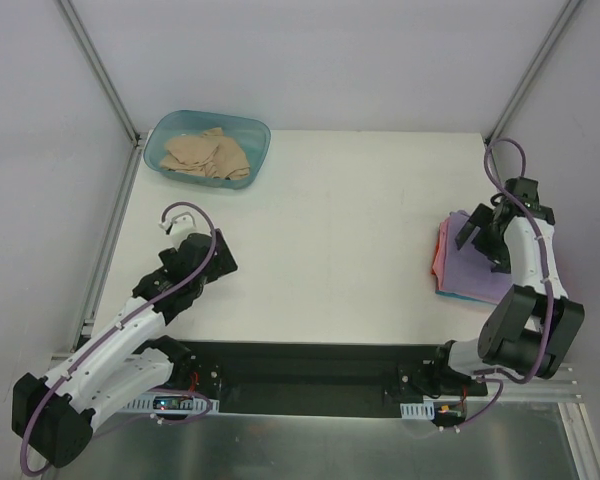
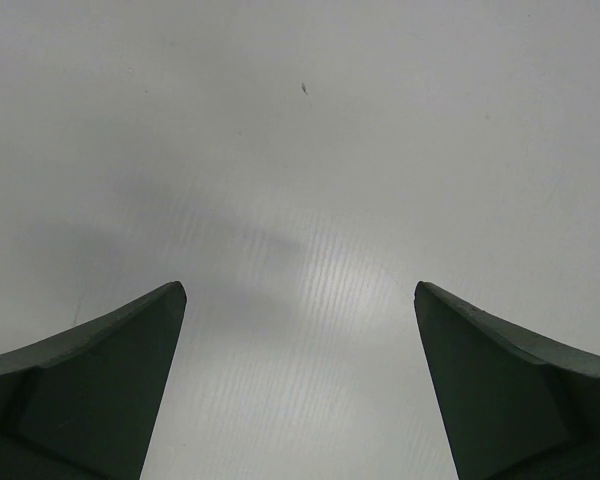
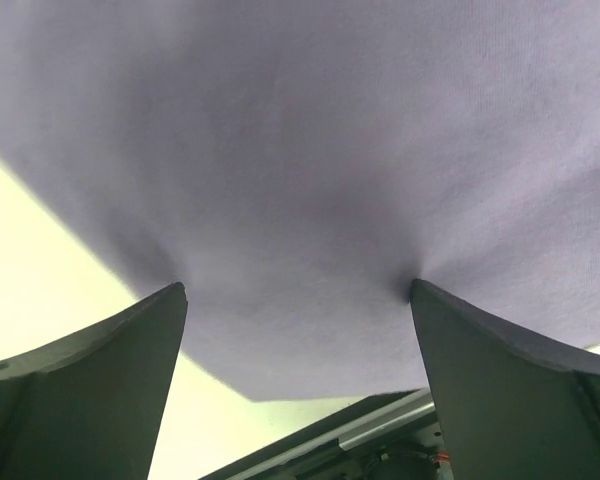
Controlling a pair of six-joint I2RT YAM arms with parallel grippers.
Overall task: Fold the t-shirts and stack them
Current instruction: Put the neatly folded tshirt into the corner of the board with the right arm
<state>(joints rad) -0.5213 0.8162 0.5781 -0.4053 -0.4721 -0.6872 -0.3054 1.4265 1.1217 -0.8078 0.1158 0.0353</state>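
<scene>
A lavender t-shirt (image 1: 477, 282) lies folded on top of a folded pink t-shirt (image 1: 442, 256) at the table's right edge. My right gripper (image 1: 483, 243) is open and points down onto this stack. In the right wrist view both fingertips (image 3: 170, 300) rest on the lavender cloth (image 3: 310, 180), near its front edge. A tan t-shirt (image 1: 208, 155) lies crumpled in the teal tub (image 1: 256, 131) at the back left. My left gripper (image 1: 202, 262) is open and empty, pointing down at bare table (image 2: 300, 150) at the front left.
A black base rail (image 1: 310, 375) runs along the near edge between the arm bases. Grey walls with metal posts close in the left, back and right sides. White table surface (image 1: 340, 230) lies between the tub and the stack.
</scene>
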